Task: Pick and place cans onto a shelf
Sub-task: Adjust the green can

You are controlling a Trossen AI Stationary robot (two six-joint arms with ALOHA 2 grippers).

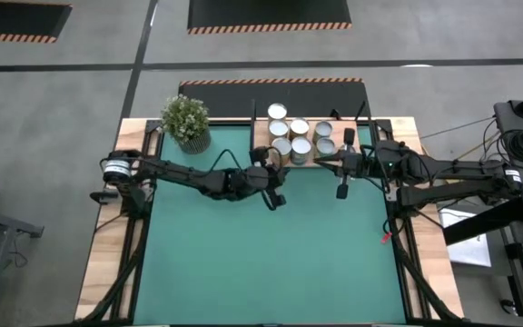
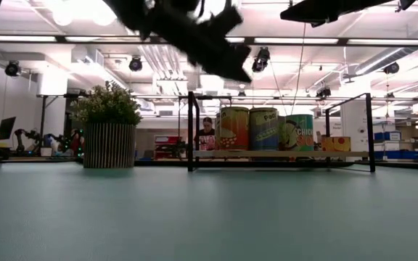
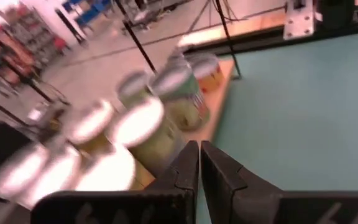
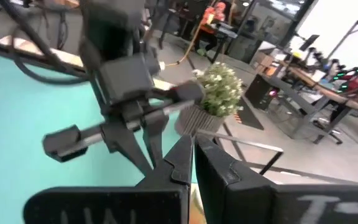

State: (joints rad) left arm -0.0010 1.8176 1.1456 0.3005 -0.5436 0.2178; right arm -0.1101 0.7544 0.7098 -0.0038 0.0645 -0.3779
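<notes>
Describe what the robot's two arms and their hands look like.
Both arms are dark, slim and jointed, with black cables trailing along them. The left hand and right hand each end in two flat, tapering black fingers on a wide black bar. The right bar carries faint pale lettering. A white-ringed part sits at the left arm's base.

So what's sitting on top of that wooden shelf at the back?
Cans, about eight, standing upright in rows on the shelf. Their silvery lids hide whatever is inside, and they cover most of the board.

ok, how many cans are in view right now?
8 cans, all on the shelf: one alone at the far edge, three in a middle row, four in the nearest row. More may be hidden.
</notes>
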